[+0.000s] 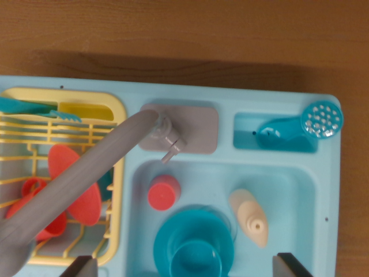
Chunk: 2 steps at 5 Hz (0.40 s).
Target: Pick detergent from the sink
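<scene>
Standing in the sink (300, 190), detergent (249, 216) sits between spread, edge-cropped hand (184, 266) fingertips.

Everything under me is looking like toy plastic: the light blue sink (300, 190) is showing a smooth, slightly glossy finish, the cream detergent bottle (249, 217) is looking matt, the grey faucet (86, 184) is reading as dull plastic, and the wooden tabletop (184, 29) is showing grain.

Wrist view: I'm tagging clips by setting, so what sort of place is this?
Probably a toy kitchen sink set on a wooden table. It shows in the light blue plastic sink with its grey faucet, the yellow dish rack beside it, and the cream detergent bottle in the basin.
</scene>
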Each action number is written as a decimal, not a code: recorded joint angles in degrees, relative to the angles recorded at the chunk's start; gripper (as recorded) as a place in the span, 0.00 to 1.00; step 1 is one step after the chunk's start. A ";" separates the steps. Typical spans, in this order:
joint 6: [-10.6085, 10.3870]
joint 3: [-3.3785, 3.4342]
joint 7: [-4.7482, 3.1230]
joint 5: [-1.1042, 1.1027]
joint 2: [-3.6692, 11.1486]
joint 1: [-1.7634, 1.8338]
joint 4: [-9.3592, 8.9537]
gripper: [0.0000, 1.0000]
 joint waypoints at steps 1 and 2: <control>-2.02 -0.21 -1.31 0.13 0.40 -0.17 -1.42 0.00; -2.02 -0.21 -1.31 0.13 0.40 -0.17 -1.42 0.00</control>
